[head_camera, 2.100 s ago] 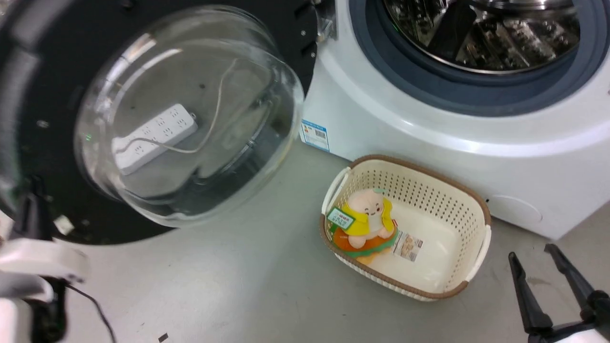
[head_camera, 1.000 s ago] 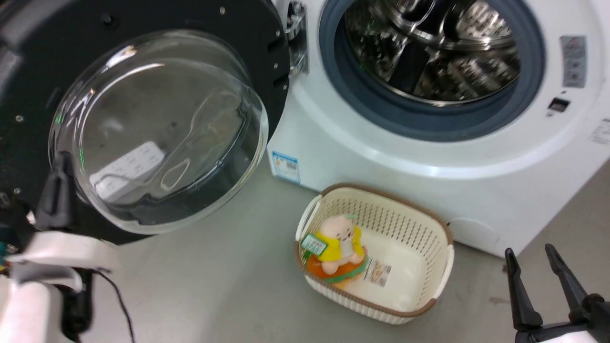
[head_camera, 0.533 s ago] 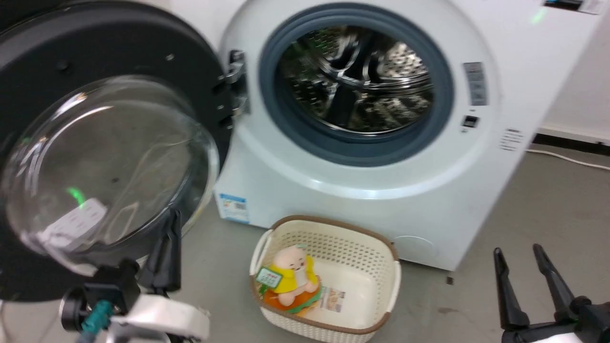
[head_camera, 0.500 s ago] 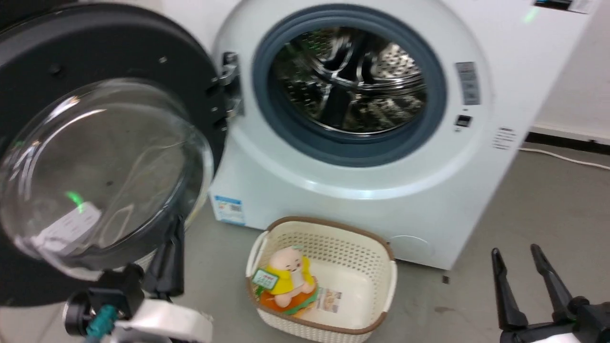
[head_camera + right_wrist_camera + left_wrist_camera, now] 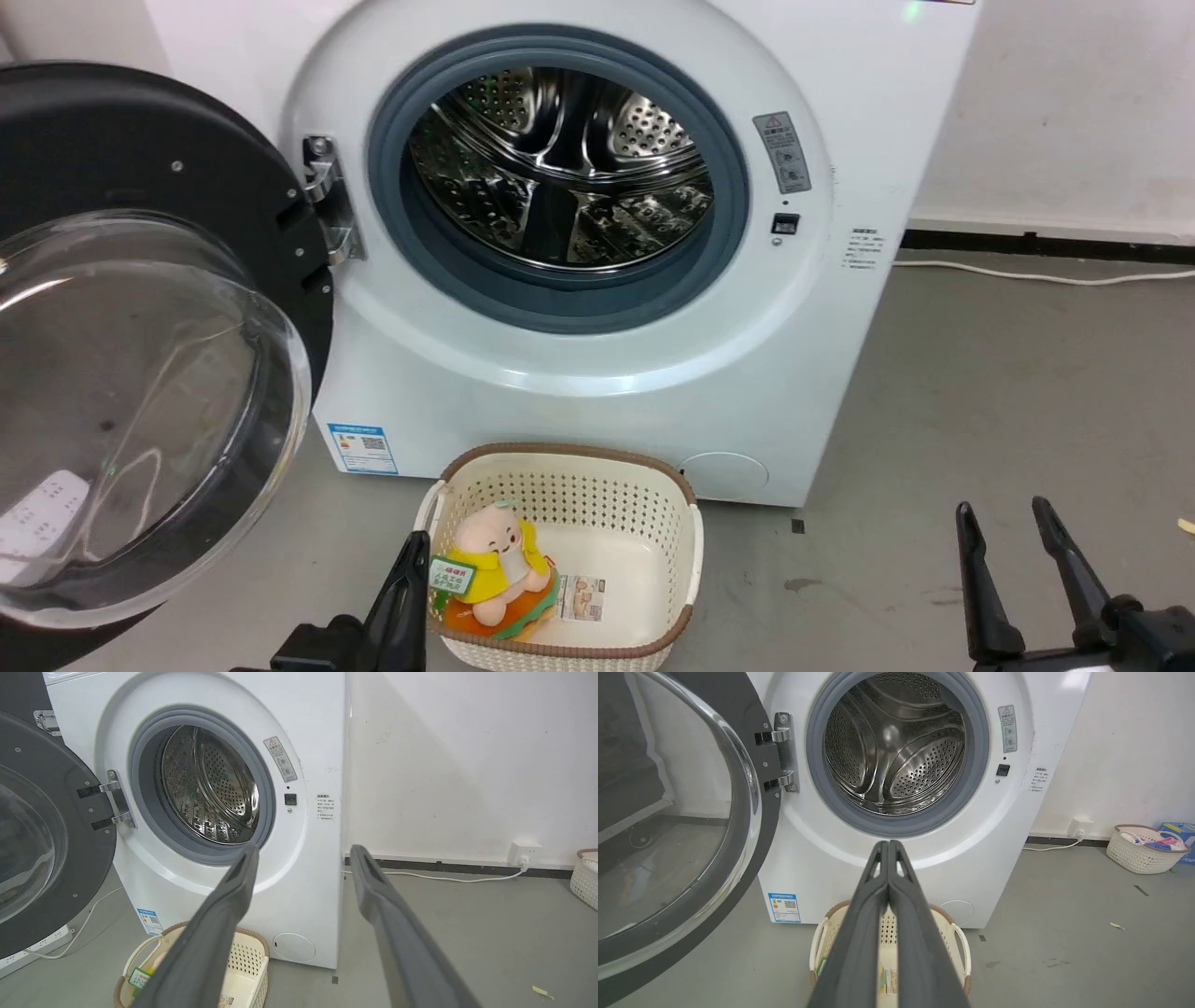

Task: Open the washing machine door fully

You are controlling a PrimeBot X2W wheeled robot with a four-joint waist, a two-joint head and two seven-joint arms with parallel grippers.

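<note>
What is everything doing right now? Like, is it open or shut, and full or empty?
washing machine door: open wide.
drum: empty.
basket: holding a plush toy.
left end effector: shut, holding nothing.
right end effector: open, holding nothing.

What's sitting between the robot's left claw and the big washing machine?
A cream basket with a plush toy inside sits on the floor between the left claw and the washing machine, seen in the left wrist view.
</note>
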